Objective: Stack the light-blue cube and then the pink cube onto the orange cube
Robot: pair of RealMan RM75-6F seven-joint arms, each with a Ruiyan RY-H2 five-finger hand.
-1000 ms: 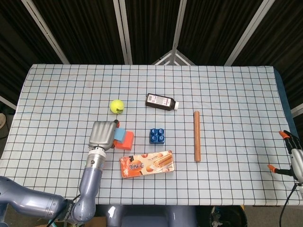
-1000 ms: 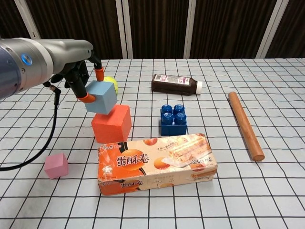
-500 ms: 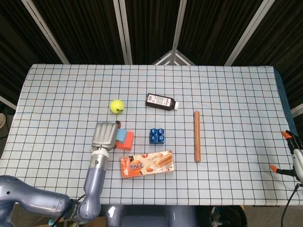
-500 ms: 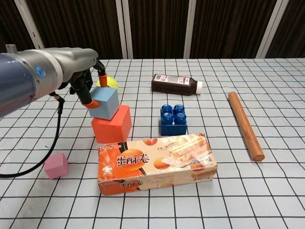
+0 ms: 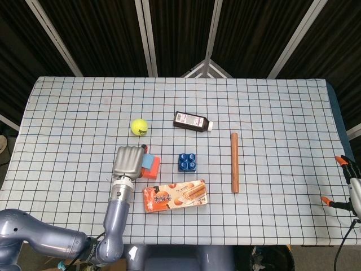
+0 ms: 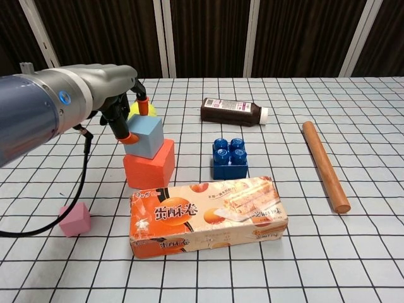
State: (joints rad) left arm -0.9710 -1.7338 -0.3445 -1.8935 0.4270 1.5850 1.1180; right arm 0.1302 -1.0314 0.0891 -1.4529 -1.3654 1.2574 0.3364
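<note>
The orange cube (image 6: 149, 165) stands on the checked cloth, left of the blue brick. The light-blue cube (image 6: 146, 136) sits on top of it, slightly tilted, and my left hand (image 6: 126, 113) pinches it between orange-tipped fingers. In the head view the left hand (image 5: 128, 161) leaves most of the light-blue cube (image 5: 149, 161) in view; that cube covers part of the orange cube (image 5: 152, 171). The pink cube (image 6: 74, 218) lies alone at the front left. My right hand (image 5: 350, 183) hovers over the table's right edge, fingers apart, holding nothing.
A snack box (image 6: 207, 214) lies just in front of the orange cube. A blue toy brick (image 6: 229, 158) stands to its right, a tennis ball (image 5: 139, 126) behind, a dark bottle (image 6: 232, 112) further back, a wooden rod (image 6: 324, 165) at the right.
My left hand has carried the light-blue cube rightward and down, from hanging over the orange cube's left edge to sitting on its top. The right hand stayed still.
</note>
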